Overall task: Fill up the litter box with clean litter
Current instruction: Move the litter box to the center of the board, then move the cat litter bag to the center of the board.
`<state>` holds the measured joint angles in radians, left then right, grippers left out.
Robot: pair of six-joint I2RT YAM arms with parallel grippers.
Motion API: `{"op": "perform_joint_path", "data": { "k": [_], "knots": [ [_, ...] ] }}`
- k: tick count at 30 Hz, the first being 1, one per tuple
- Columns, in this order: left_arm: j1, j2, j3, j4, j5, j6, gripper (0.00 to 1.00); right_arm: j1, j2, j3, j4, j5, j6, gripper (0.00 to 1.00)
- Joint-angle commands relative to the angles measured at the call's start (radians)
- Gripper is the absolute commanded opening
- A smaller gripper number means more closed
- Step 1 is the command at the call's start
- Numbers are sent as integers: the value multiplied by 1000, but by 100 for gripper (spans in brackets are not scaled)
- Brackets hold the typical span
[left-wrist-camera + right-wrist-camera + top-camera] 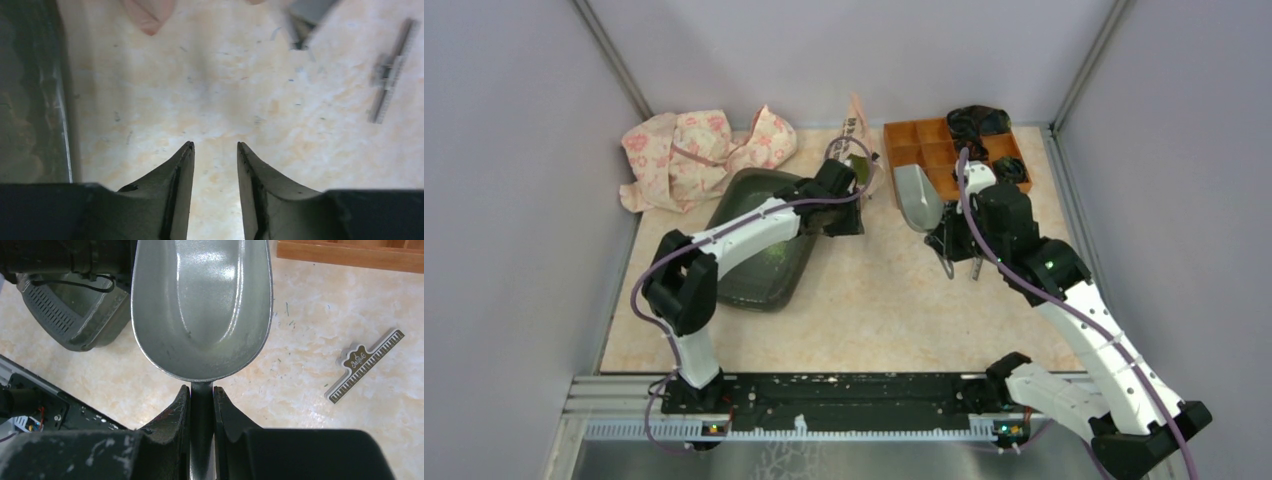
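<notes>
Left arm stretches across the litter box point(759, 300), left gripper point(215, 146) partly open, empty above the table point(225, 90); right arm bent inward, right gripper point(201, 390) clamping the scoop point(200, 305) by its handle.

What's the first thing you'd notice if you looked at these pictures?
The shiny grey metal scoop stands out most: it is empty, pinched by its handle between the fingers of the right gripper, a little right of the table's middle. Next come the crumpled pink flowery fabric at the far left, behind the dark litter box, and the orange tray at the far right.
</notes>
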<state>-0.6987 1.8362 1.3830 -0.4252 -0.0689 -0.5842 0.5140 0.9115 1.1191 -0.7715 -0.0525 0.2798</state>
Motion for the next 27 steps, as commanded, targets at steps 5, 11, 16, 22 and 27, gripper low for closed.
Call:
{"op": "perform_joint_path", "data": {
  "k": [5,11,16,22,27],
  "knots": [
    [-13,-40,294,-129,-90,91,74,-6,-29,59,16,41,-43,0],
    [-12,37,336,-14,-287,231,76,-8,-34,47,16,44,-48,0],
    [-12,95,318,103,-413,320,68,-12,-43,35,13,44,-53,0],
    [-12,135,371,80,-455,339,67,-17,-43,21,21,48,-61,0],
    [3,159,395,92,-491,359,66,-18,-36,11,30,43,-62,0]
  ]
}}
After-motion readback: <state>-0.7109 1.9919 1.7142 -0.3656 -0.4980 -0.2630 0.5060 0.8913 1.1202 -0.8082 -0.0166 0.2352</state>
